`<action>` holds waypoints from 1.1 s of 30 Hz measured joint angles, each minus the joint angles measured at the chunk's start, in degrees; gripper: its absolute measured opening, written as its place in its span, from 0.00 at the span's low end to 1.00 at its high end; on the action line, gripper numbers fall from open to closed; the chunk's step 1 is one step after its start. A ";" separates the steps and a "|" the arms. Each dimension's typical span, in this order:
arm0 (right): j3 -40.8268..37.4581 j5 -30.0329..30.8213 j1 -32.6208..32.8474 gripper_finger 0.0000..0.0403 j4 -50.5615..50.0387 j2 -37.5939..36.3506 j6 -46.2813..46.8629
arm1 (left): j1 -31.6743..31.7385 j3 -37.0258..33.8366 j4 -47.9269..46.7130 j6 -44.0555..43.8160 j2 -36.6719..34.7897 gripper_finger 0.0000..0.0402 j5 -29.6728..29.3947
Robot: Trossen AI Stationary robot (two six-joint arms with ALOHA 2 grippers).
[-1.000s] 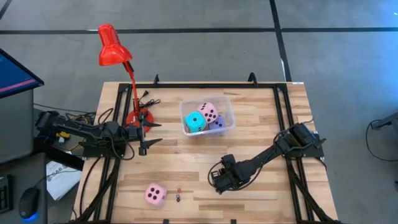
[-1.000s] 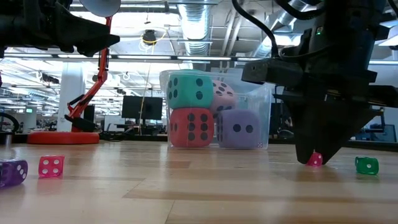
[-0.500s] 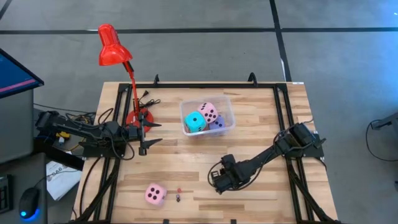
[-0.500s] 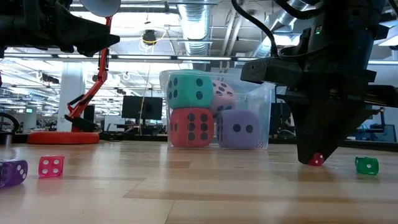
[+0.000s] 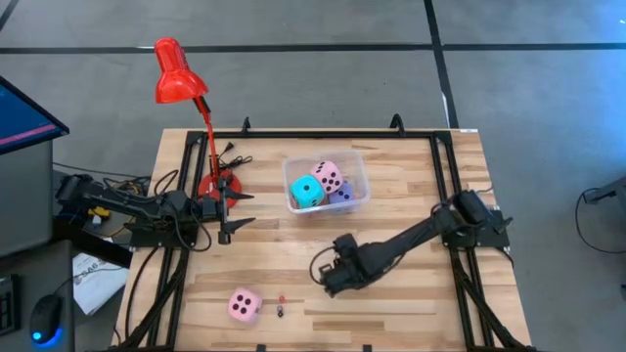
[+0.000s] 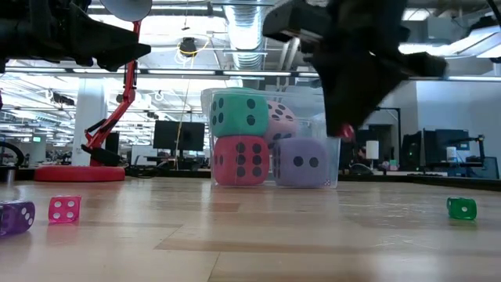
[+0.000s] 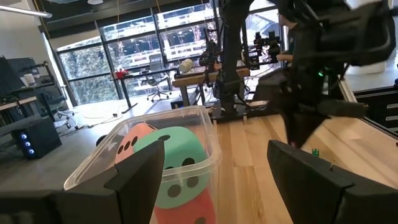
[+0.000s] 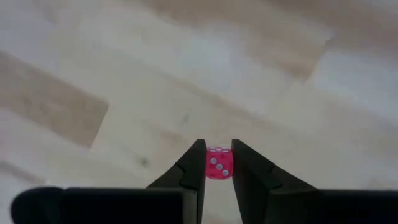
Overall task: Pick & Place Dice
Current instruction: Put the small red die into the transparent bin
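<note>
A small pink die (image 8: 217,164) is clamped between the fingers of the right gripper (image 8: 216,163) and is held above the wooden table (image 5: 411,186), clear of its surface in the low view. In the high view the right gripper (image 5: 328,277) is seen near the table's middle, in front of a clear plastic bin (image 5: 359,176).

Inside the bin a cyan die (image 6: 239,113), a red die (image 6: 241,160), a lavender die (image 6: 305,163) and a pink die (image 5: 330,177) are stacked. Another big pink die (image 5: 244,305) lies near the front edge, on the left.

The left gripper (image 5: 238,209) is held with its fingers apart beside the base of a red lamp (image 5: 176,70), at the table's left.

Small dice are scattered on the table: a green one (image 6: 462,207), a pink one (image 6: 64,208) and a purple one (image 6: 16,217).
</note>
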 joint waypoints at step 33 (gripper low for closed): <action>21.71 27.52 -17.46 0.16 -30.76 -0.07 -12.87 | 0.00 0.00 0.02 0.00 0.00 0.68 0.00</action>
